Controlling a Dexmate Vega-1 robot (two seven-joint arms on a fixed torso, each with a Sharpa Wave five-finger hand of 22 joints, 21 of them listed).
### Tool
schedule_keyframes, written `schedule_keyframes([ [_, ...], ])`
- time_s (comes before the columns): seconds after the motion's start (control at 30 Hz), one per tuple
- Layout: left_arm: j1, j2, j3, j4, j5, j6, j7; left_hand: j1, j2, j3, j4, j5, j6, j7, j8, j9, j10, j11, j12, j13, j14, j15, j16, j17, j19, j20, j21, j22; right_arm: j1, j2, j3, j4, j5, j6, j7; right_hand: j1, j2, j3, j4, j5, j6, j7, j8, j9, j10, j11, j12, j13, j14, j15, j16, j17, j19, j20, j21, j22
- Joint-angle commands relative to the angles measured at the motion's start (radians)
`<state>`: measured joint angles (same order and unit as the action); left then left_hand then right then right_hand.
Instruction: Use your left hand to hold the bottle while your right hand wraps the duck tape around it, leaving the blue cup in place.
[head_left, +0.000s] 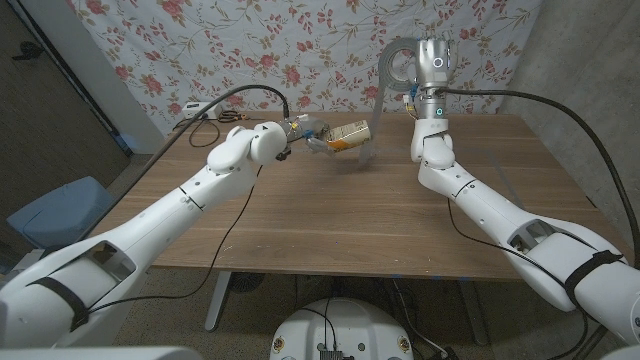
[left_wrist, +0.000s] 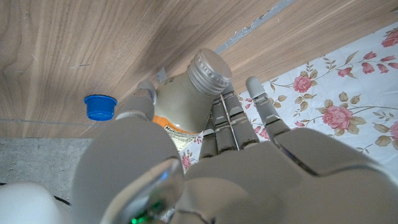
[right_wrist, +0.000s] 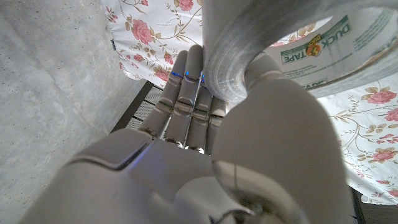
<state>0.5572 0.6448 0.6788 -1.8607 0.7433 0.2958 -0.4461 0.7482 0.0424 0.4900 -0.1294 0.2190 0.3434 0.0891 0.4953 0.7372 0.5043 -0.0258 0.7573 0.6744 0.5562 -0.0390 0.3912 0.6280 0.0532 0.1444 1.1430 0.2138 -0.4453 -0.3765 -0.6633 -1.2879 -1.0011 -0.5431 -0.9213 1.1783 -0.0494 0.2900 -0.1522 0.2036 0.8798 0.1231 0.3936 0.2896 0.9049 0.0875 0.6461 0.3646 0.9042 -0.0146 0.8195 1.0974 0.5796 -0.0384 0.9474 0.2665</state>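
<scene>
Two sets of fingers are at work above the wooden tabletop (head_left: 350, 215). The left hand's fingers (left_wrist: 227, 115) are wrapped around the body of a bottle (left_wrist: 183, 102), holding it tipped on its side in the air over the far part of the tabletop, its silver screw cap (left_wrist: 210, 70) pointing back toward the wrist. The right hand's fingers (right_wrist: 186, 93) are closed on a roll of silver duck tape (right_wrist: 230, 62), thumb through its core, lifted high and well apart from the bottle. A strip of tape (head_left: 377, 110) appears to run from the roll down toward the bottle, though where it ends is hard to tell. Outward from the left hand (head_left: 315, 135), the blue cup (left_wrist: 100, 106) rests on the tabletop, near the bottle but apart from it. The right hand (head_left: 432, 60) stands upright at the far edge.

The bottle looks a light, smooth plastic that could turn in the grip; holding it around the labelled middle seems soundest. The tape roll is stiff, its strip sticky and prone to twist.
</scene>
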Motion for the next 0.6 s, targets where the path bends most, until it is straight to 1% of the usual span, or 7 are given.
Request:
schedule_keyframes([
  [0.03, -0.033, -0.023, 0.018, 0.04, -0.015, -0.018, -0.011, 0.163, 0.169, 0.272, 0.246, 0.001, 0.202, 0.082, 0.459, 0.159, 0.02, -0.015, 0.042, 0.004, 0.01, 0.002, 0.001, 0.005, -0.004, 0.005, 0.01, 0.001, 0.055, 0.074, 0.014, 0.101, 0.035, -0.026, -0.093, 0.148, 0.139, 0.016, -0.01, 0.005, 0.163, -0.142, 0.007, 0.003, 0.135, -0.116, 0.003, 0.17, 0.121, -0.212, 0.009, 0.019, -0.001, 0.003, 0.015, -0.001],
  [0.17, -0.053, -0.038, 0.025, 0.07, -0.026, -0.017, -0.021, 0.164, 0.169, 0.272, 0.245, 0.0, 0.196, 0.081, 0.464, 0.17, 0.023, -0.011, 0.046, 0.009, 0.015, 0.003, 0.002, 0.005, -0.004, 0.008, 0.014, -0.001, 0.059, 0.086, 0.014, 0.098, 0.039, -0.029, -0.115, 0.15, 0.136, 0.017, -0.011, 0.003, 0.166, -0.14, 0.006, 0.002, 0.14, -0.116, 0.002, 0.168, 0.122, -0.212, 0.01, 0.028, 0.0, 0.007, 0.021, -0.002],
  [0.2, -0.064, -0.047, 0.029, 0.088, -0.033, -0.021, -0.026, 0.164, 0.169, 0.272, 0.245, 0.0, 0.197, 0.084, 0.466, 0.173, 0.023, -0.01, 0.048, 0.011, 0.016, 0.005, 0.003, 0.006, -0.004, 0.008, 0.015, -0.001, 0.06, 0.088, 0.01, 0.091, 0.037, -0.028, -0.119, 0.151, 0.136, 0.017, -0.011, 0.003, 0.167, -0.139, 0.006, 0.002, 0.141, -0.113, 0.002, 0.166, 0.122, -0.211, 0.01, 0.03, 0.0, 0.008, 0.023, -0.003],
  [0.3, -0.075, -0.054, 0.036, 0.104, -0.036, -0.023, -0.028, 0.166, 0.17, 0.273, 0.243, 0.0, 0.194, 0.084, 0.47, 0.181, 0.024, -0.009, 0.052, 0.015, 0.02, 0.008, 0.004, 0.006, -0.005, 0.012, 0.018, -0.002, 0.059, 0.087, 0.005, 0.078, 0.032, -0.03, -0.121, 0.151, 0.134, 0.018, -0.011, 0.001, 0.169, -0.137, 0.005, 0.001, 0.143, -0.114, 0.002, 0.169, 0.123, -0.211, 0.011, 0.039, 0.0, 0.01, 0.03, -0.004],
  [0.43, -0.099, -0.073, 0.047, 0.143, -0.043, -0.029, -0.026, 0.168, 0.17, 0.273, 0.24, -0.002, 0.188, 0.086, 0.481, 0.2, 0.029, -0.005, 0.06, 0.023, 0.03, 0.008, 0.009, 0.009, -0.004, 0.014, 0.026, -0.003, 0.058, 0.079, -0.005, 0.043, 0.017, -0.036, -0.113, 0.15, 0.13, 0.019, -0.011, -0.002, 0.173, -0.133, 0.005, -0.001, 0.148, -0.109, 0.002, 0.168, 0.122, -0.21, 0.01, 0.048, 0.001, 0.012, 0.037, -0.007],
  [0.53, -0.111, -0.085, 0.055, 0.165, -0.046, -0.03, -0.024, 0.17, 0.17, 0.273, 0.239, -0.003, 0.187, 0.084, 0.484, 0.204, 0.029, -0.004, 0.062, 0.027, 0.035, 0.009, 0.012, 0.011, -0.004, 0.014, 0.03, -0.004, 0.058, 0.074, -0.012, 0.022, 0.004, -0.044, -0.101, 0.15, 0.127, 0.021, -0.012, -0.004, 0.174, -0.128, 0.003, -0.002, 0.153, -0.111, 0.003, 0.17, 0.123, -0.209, 0.008, 0.057, 0.0, 0.013, 0.044, -0.009],
  [0.6, -0.119, -0.092, 0.062, 0.179, -0.042, -0.028, -0.021, 0.171, 0.17, 0.272, 0.238, -0.004, 0.186, 0.087, 0.486, 0.209, 0.029, -0.001, 0.064, 0.029, 0.038, 0.01, 0.014, 0.012, -0.005, 0.016, 0.032, -0.004, 0.059, 0.069, -0.017, 0.01, -0.004, -0.047, -0.093, 0.15, 0.125, 0.023, -0.012, -0.006, 0.175, -0.127, 0.002, -0.003, 0.155, -0.112, 0.003, 0.17, 0.124, -0.209, 0.008, 0.063, -0.001, 0.014, 0.048, -0.011],
])
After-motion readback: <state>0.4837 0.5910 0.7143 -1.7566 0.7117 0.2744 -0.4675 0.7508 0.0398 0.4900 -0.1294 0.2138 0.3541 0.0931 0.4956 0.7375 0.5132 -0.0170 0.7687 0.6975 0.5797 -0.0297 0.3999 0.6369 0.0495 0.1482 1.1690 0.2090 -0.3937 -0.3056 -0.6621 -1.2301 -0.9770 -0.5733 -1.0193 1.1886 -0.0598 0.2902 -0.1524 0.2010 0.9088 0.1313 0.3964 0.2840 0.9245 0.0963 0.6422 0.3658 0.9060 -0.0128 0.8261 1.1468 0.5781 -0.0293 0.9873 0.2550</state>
